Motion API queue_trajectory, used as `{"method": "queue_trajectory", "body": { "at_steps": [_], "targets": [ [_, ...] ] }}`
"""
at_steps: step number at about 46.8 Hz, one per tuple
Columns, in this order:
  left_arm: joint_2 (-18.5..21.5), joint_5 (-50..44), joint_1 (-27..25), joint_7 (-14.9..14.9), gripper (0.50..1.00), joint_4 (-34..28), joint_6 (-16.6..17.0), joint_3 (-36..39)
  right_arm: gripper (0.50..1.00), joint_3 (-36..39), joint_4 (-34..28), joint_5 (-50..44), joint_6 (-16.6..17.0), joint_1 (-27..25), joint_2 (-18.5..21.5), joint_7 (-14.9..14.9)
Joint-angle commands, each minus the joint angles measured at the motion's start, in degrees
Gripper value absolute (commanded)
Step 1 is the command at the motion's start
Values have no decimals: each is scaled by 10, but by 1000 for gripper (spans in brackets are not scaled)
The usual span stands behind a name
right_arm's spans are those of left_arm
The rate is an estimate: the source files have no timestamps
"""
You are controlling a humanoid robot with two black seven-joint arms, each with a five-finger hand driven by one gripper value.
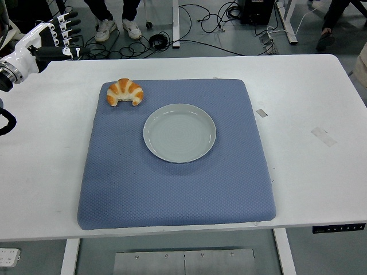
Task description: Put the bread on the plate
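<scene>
A golden croissant point(125, 92) lies on the far left corner of a blue mat point(175, 189). An empty pale plate point(179, 132) sits on the mat just right of and nearer than the bread. My left hand point(60, 35) hovers over the table's far left corner, well left of and beyond the croissant, its fingers spread and holding nothing. The right arm does not show.
The white table point(321, 172) carries small tape marks point(323, 136) to the right of the mat. Cables and a person's shoes point(117, 27) are on the floor beyond the far edge.
</scene>
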Motion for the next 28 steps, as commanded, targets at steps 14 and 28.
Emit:
{"method": "queue_trajectory", "body": {
  "at_steps": [14,28],
  "targets": [
    [-2,35,-69,3,972,1,49,143,1000,0,0,0,0,0,0,0],
    [-14,39,-126,3,972,9,49,251,1000,0,0,0,0,1,0,-1]
  ]
}}
